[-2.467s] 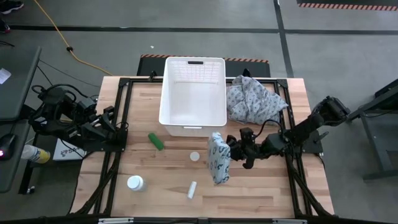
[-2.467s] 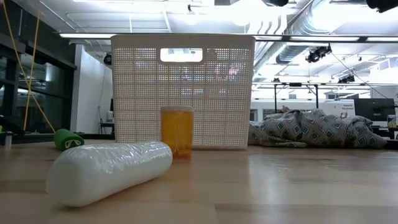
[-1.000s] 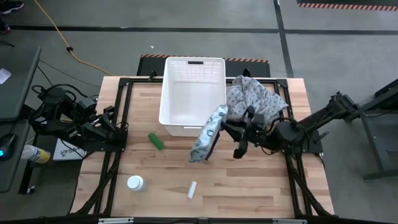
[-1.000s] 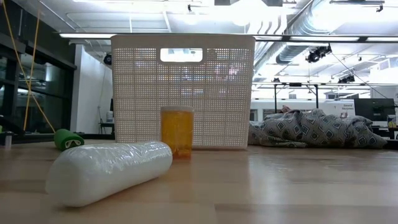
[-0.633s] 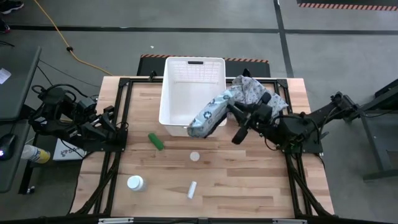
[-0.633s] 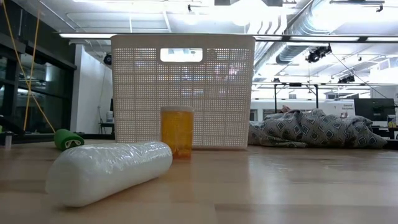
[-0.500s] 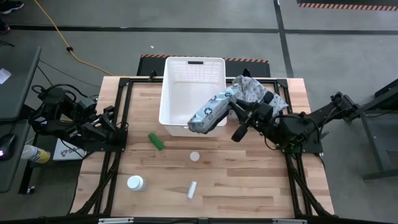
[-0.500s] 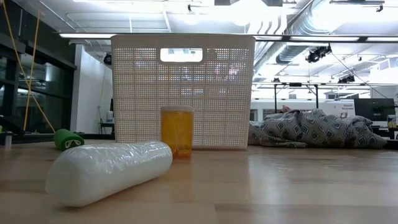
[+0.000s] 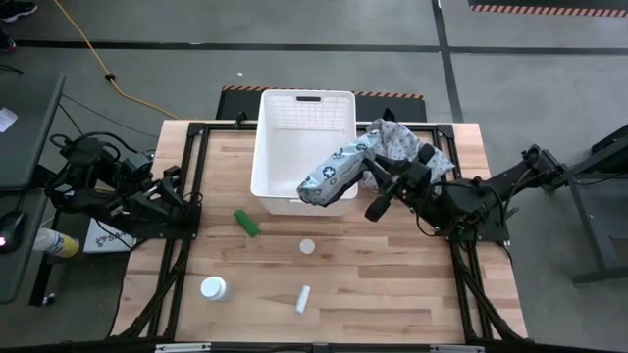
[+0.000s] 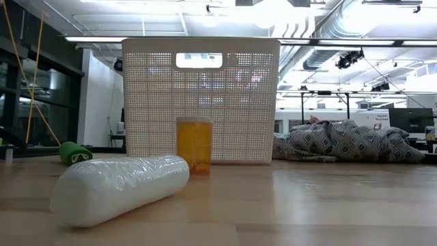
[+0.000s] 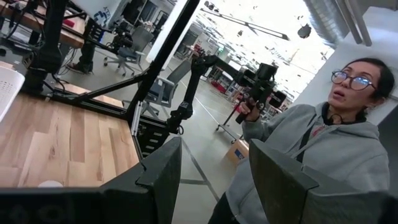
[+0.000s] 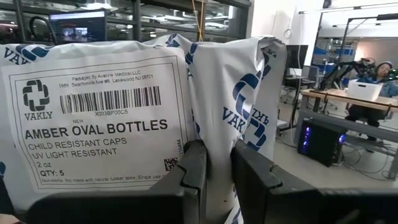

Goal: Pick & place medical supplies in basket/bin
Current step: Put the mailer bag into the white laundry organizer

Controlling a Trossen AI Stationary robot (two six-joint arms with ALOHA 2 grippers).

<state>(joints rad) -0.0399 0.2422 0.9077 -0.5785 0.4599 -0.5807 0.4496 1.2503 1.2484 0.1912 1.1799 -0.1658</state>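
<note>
The white lattice bin (image 9: 304, 108) stands at the table's far middle. Above its near right corner hangs a grey packet (image 9: 332, 176) with blue logos and a white label (image 12: 93, 118), and my right gripper (image 9: 362, 179) is shut on it. On the table lie a green cylinder (image 9: 246, 223), an amber bottle with a white cap (image 9: 308, 246), a white bottle (image 9: 213, 288) and a white tube (image 9: 303, 298). My left gripper (image 11: 214, 180) waits open at the table's left edge with nothing between its fingers. My right gripper pinches a narrow fold of the packet (image 12: 216, 146) at its right-hand end, beside the label, between its two fingers (image 12: 194, 171). The fingers come level from the table's right side. The packet is lifted clear and slants over the bin's near right rim (image 9: 345, 196).
A grey patterned cloth (image 9: 404, 147) lies bunched at the bin's right side, just behind my right arm. The low view shows the tube (image 10: 119, 188) nearest, then the amber bottle (image 10: 194, 145) before the bin wall (image 10: 201, 96). A person (image 11: 323, 149) stands beyond the table's left edge.
My right gripper has risen and gone toward the far edge with the packet, rolling its wrist. The packet, which hung over the table before the bin's near wall, now lies slanted above the bin's near right corner. It has kept nearly still in the last half second.
</note>
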